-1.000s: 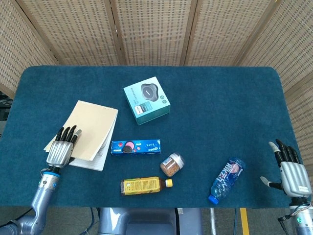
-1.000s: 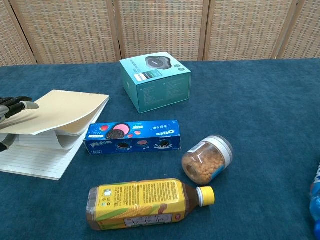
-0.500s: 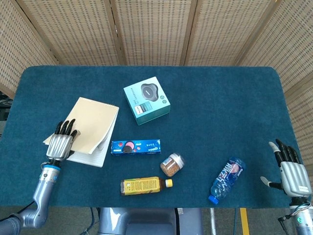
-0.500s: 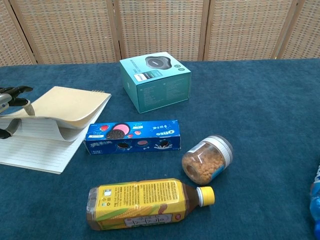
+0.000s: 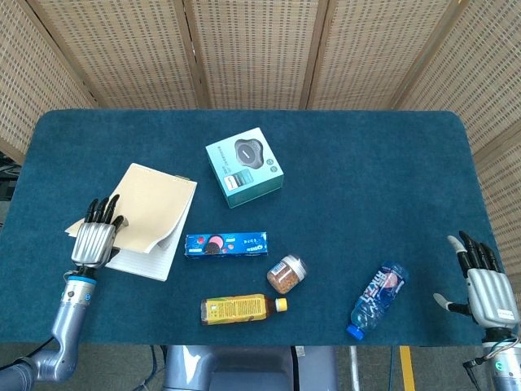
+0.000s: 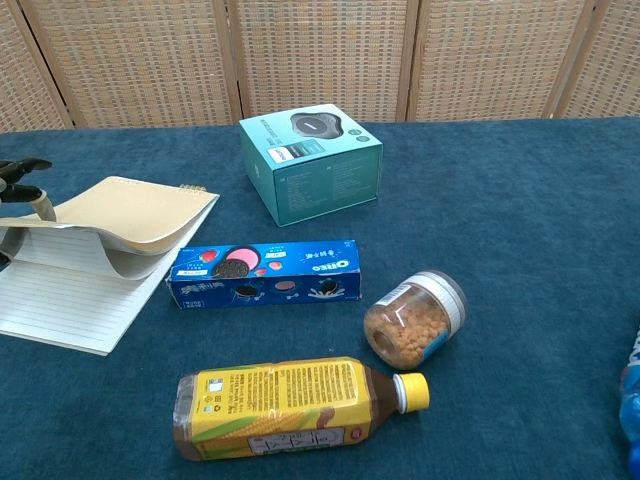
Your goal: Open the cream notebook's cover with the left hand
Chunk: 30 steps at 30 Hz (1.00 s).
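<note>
We see the left hand (image 5: 94, 236) at the table's (image 5: 366, 163) left edge, its fingers (image 6: 22, 168) closed on the outer edge of the notebook's (image 5: 151, 213) cream cover (image 6: 120, 222), which is raised and curled over so the lined page (image 6: 70, 305) beneath shows. The notebook lies left of the cookie box (image 5: 225, 244) and down-left of the teal box (image 5: 244, 167). We find the right hand (image 5: 484, 289) near the table's right corner, fingers spread and holding nothing, beside a water bottle (image 5: 377, 299).
</note>
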Motion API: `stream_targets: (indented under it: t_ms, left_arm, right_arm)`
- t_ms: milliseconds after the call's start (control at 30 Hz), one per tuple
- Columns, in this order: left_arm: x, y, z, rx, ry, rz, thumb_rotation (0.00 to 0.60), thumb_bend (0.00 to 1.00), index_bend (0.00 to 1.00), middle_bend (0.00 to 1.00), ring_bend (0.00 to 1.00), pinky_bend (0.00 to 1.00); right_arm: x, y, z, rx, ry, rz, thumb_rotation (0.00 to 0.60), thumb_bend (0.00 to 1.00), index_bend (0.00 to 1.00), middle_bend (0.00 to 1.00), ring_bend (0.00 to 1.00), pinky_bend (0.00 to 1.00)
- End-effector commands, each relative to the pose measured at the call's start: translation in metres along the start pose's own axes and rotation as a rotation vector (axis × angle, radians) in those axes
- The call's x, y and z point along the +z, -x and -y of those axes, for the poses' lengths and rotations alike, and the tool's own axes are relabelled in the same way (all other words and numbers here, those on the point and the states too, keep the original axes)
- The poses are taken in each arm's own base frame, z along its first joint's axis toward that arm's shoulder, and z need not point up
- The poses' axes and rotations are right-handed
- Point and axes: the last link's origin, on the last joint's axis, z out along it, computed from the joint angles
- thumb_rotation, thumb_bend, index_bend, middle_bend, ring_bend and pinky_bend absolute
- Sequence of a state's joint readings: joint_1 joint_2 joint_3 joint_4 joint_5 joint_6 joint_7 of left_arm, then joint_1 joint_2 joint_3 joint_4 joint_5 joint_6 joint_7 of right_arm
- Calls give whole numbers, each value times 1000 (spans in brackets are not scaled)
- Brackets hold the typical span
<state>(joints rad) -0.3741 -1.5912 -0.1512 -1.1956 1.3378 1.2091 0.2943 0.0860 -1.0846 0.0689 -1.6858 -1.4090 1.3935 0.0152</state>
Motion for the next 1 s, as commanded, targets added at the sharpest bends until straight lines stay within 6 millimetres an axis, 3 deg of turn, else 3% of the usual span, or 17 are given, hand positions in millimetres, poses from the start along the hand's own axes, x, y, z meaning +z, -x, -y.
stream_targets:
  t_ms: [33, 367, 1000]
  left_arm:
    - [-7, -3, 3, -12, 3, -7, 600, 713, 816, 0, 0, 0]
    - [-41, -16, 3, 1, 31, -12, 600, 714, 819, 0, 0, 0]
    - [-99, -13, -7, 15, 106, 23, 600, 717, 820, 0, 0, 0]
  right_arm:
    - [0, 0, 0, 0, 0, 1, 600, 53, 32, 0, 0, 0]
    - [0, 0, 0, -2, 3, 0, 600, 53, 33, 0, 0, 0]
    - [0, 0, 0, 0, 3, 1, 600, 53, 32, 0, 0, 0]
